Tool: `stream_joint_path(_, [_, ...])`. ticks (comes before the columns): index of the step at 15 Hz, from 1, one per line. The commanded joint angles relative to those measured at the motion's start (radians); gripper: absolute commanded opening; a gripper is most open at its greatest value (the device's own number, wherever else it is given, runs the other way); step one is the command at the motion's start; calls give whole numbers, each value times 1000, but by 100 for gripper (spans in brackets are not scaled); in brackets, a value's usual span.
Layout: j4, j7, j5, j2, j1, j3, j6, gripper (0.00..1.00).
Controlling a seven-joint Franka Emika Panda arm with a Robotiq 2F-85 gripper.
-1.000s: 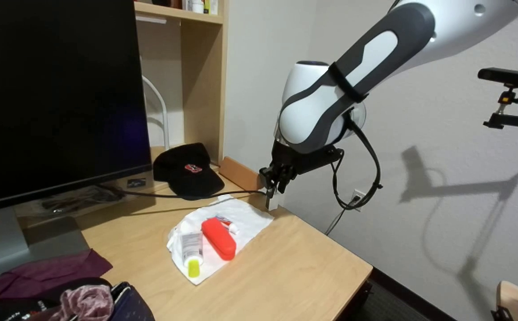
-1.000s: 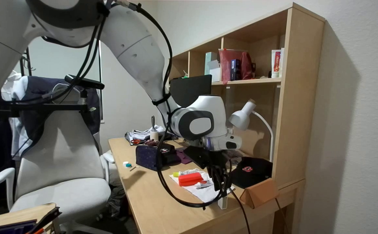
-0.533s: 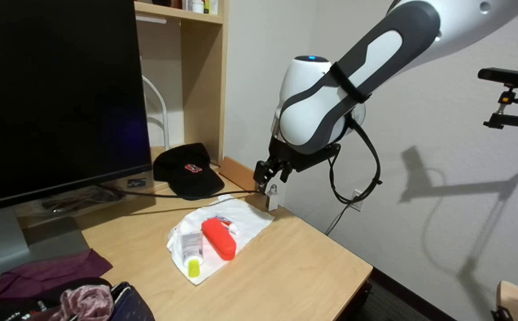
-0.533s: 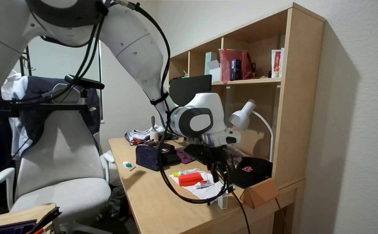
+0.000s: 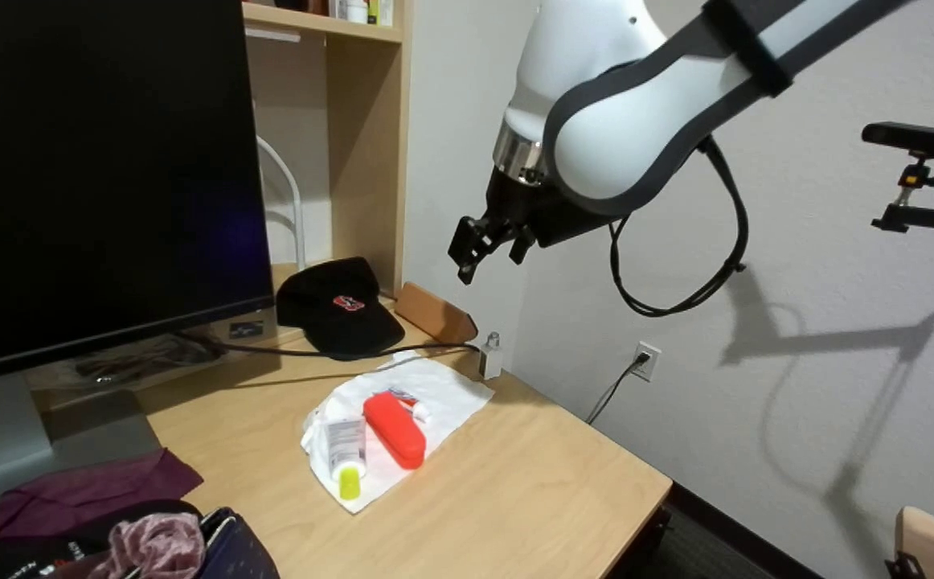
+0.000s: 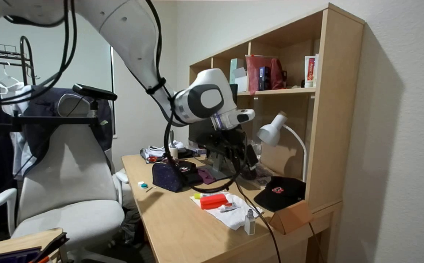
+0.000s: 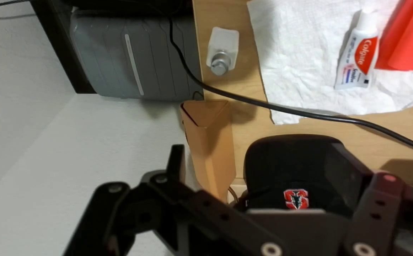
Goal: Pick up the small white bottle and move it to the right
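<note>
Upright near the end of the desk stands the small white bottle (image 5: 491, 360), also visible in an exterior view (image 6: 249, 224). The wrist view shows the white bottle (image 7: 224, 41) from above, its silver neck toward the camera. My gripper (image 5: 492, 265) hangs well above the bottle and apart from it. Its two fingers are spread wide in the wrist view, a dark finger (image 7: 175, 161) on the left, and nothing is between them. Cables partly cover the gripper in an exterior view.
Beside the bottle lies a white cloth (image 5: 451, 386) bearing a red case (image 5: 395, 430), a Colgate tube (image 7: 357, 57) and a yellow-capped tube (image 5: 346, 450). A black cable (image 7: 242, 97) passes close to the bottle. A brown case (image 5: 435, 312) and black cap (image 5: 342, 310) sit toward the shelf.
The jaws have opened and come away from the bottle, which stays standing on the desk. The arm has risen well above it.
</note>
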Motion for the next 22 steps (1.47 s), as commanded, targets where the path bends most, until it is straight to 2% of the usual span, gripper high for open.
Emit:
stream_joint_path(1, [-76, 102, -67, -164, -4, 42, -116, 100])
stream_joint_path(5, [-69, 105, -21, -259, -44, 124, -254, 100])
stream_joint_path(9, [-95, 126, 7, -341, -72, 178, -366, 100])
stream_joint_path(15, [-176, 179, 13, -401, -131, 209, -434, 100])
stream_joint_path(19, [-200, 129, 53, -380, -156, 197, -389, 100])
stream_joint_path(20, [-180, 155, 16, -375, -160, 212, -410, 100])
stream_joint_path(22, [-188, 152, 31, -373, -166, 210, -407, 100])
